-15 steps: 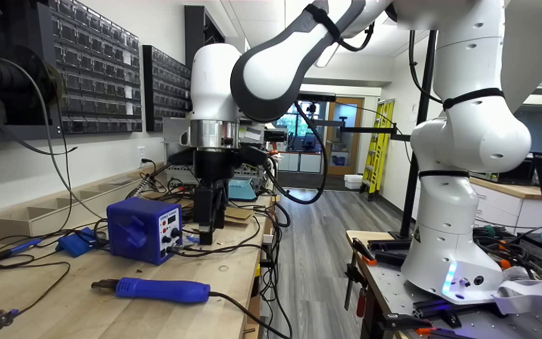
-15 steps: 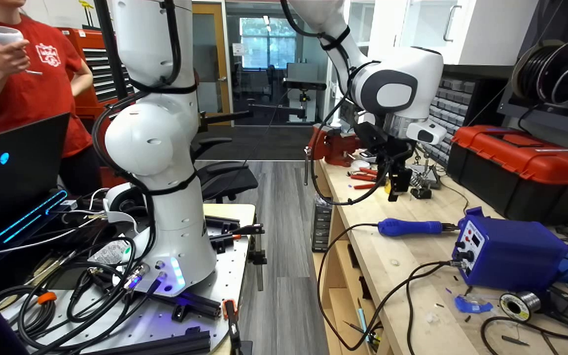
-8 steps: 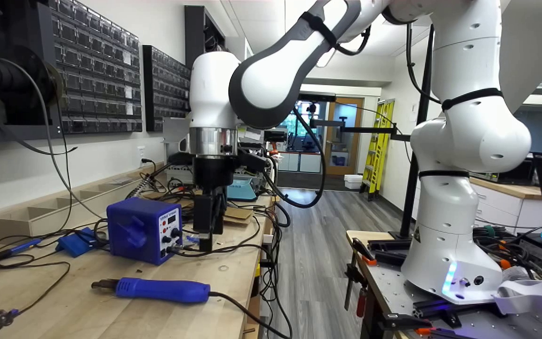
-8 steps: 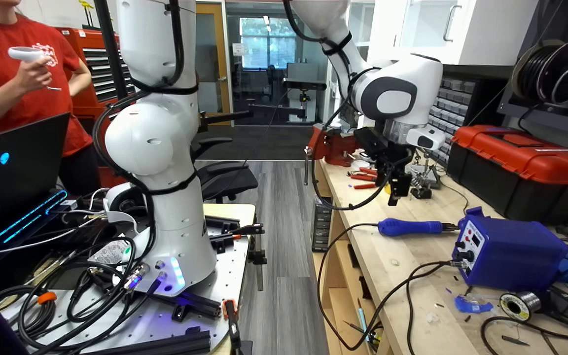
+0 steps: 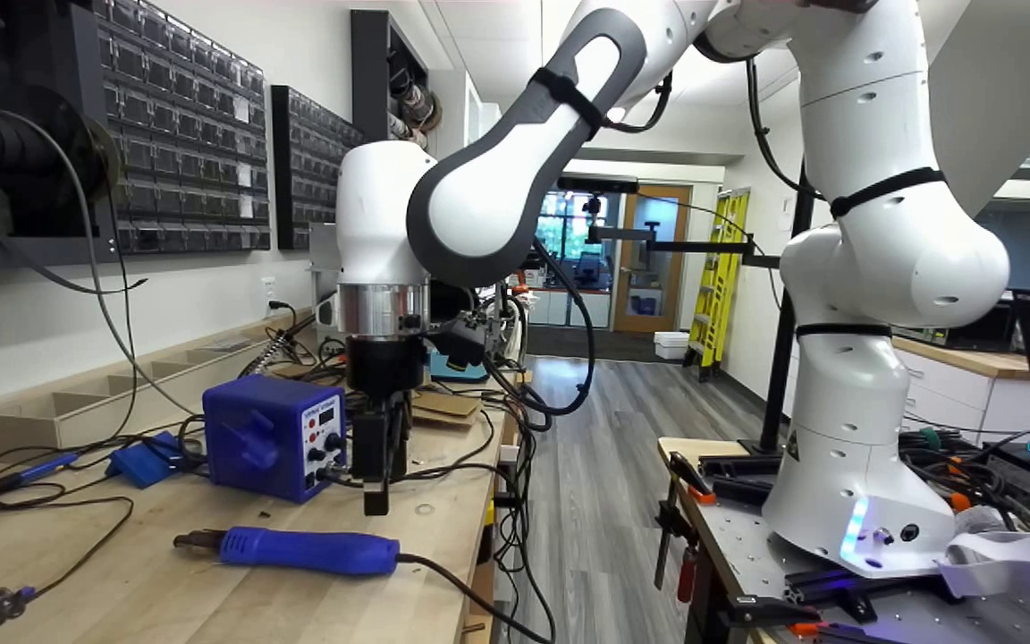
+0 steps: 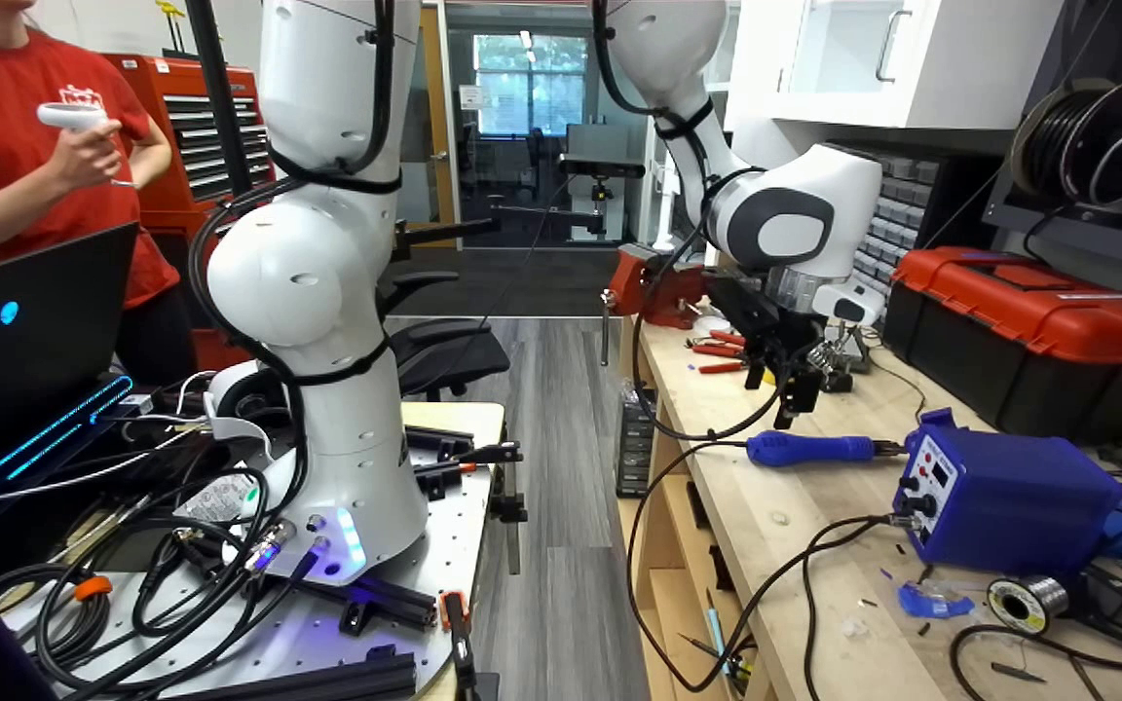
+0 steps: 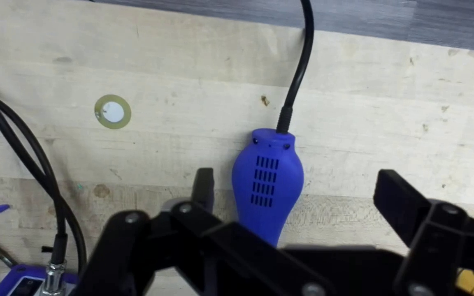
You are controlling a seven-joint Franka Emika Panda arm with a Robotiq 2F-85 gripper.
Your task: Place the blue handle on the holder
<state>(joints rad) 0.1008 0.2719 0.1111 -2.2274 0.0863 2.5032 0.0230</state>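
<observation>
Gripper [image 7: 294, 183] hangs over bench [image 7: 179, 74], fingers [image 7: 399, 203] apart w/ handle [image 7: 263, 185] btwn them in wrist view; handle lies nr holder [image 5: 256, 438], cord [image 7: 309, 33] over bench edge.

Rounded white arm [image 5: 524, 156], black straps [image 5: 843, 329], black tool [image 7: 294, 183]

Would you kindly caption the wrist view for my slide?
Not yet grasped: the blue handle on the wooden bench, framed by the open gripper.

Gripper [image 7: 296, 187] — fingers [image 7: 204, 185] apart at 9 and 3 o'clock of blue handle [image 7: 268, 176], cord [image 7: 298, 72] at 12, disc [image 7: 112, 112] at 10, holder [image 7: 33, 274] at 8
</observation>
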